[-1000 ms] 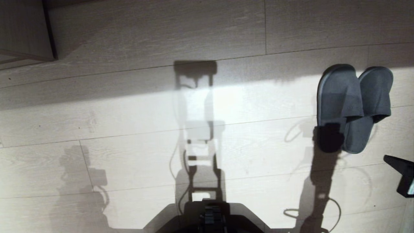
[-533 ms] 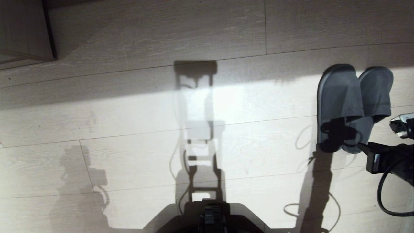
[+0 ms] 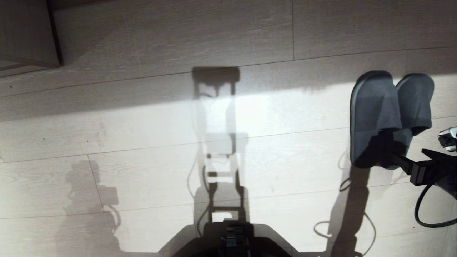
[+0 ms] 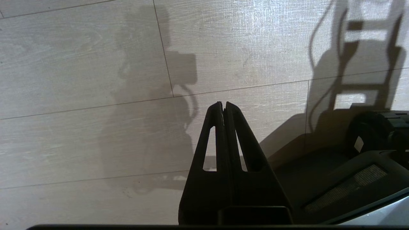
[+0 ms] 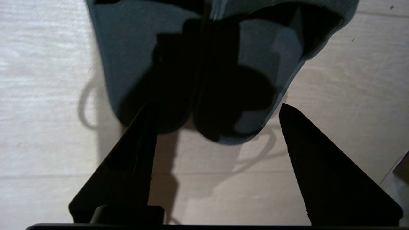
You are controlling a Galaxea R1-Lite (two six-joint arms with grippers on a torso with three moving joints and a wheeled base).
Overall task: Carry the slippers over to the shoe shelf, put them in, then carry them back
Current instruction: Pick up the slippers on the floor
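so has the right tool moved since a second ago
Yes. The right tool has come in from the right edge toward the slippers, which lie unmoved on the floor.

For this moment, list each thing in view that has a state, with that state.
slippers: flat on the floor, side by side and touching, not held.
right pincer: open, fingers spread at the slippers' heel ends, holding nothing.
left pincer: shut, empty, above bare floor beside the robot's base.

Head camera steeply down at floor (image 3: 142,117), right wrist close, sharing slippers (image 3: 389,117)
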